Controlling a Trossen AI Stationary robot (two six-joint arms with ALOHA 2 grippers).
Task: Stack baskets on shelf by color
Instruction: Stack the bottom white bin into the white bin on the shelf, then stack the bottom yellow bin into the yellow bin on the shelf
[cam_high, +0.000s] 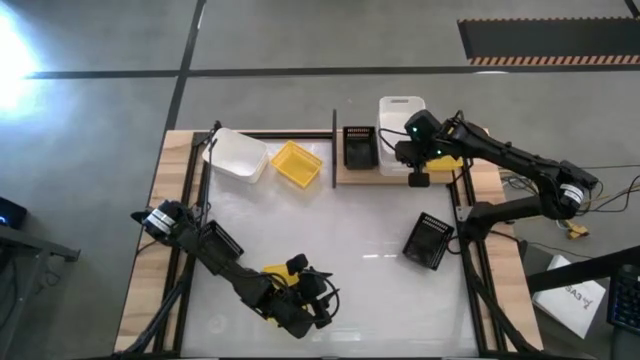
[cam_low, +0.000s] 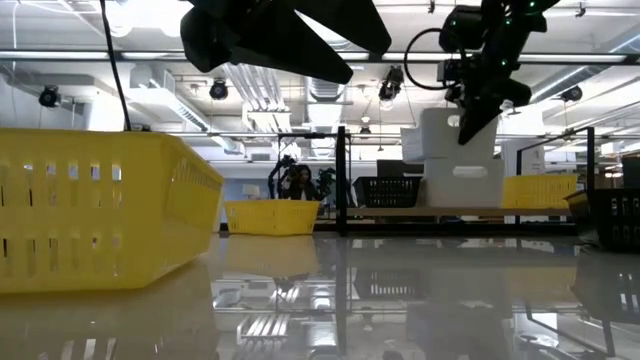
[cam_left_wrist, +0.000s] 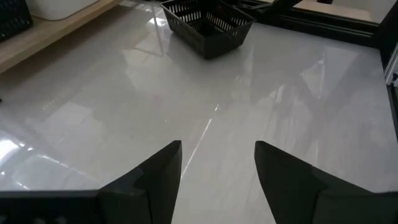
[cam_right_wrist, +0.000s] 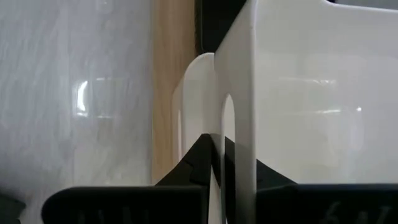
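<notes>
The shelf (cam_high: 345, 178) runs along the table's far edge. On it stand a black basket (cam_high: 360, 148), a stack of white baskets (cam_high: 398, 115) and a yellow basket (cam_high: 447, 162), partly hidden under my right arm. My right gripper (cam_high: 411, 150) is shut on the upper white basket (cam_low: 445, 128), which is above the lower one (cam_low: 465, 182). On the table rest a white basket (cam_high: 237, 155), a yellow basket (cam_high: 297, 163), a black basket (cam_high: 430, 240) and a yellow basket (cam_high: 277, 283) beside my left gripper (cam_high: 322, 302). That gripper (cam_left_wrist: 217, 168) is open above bare tabletop near the near edge. My right gripper (cam_right_wrist: 227, 168) pinches the upper white basket's side wall (cam_right_wrist: 239, 112) at its rim, beside the handle slot, one finger inside the basket and one outside. The fingers (cam_low: 472, 115) come from above, pointing down. The basket is above the white one on the shelf.
Black upright rods (cam_high: 334, 148) stand at the shelf's ends. Black metal frame rails (cam_high: 465, 215) run along the table's left and right sides. The middle of the white tabletop (cam_high: 340, 225) is bare. A person shows far off in the room (cam_low: 298, 182).
</notes>
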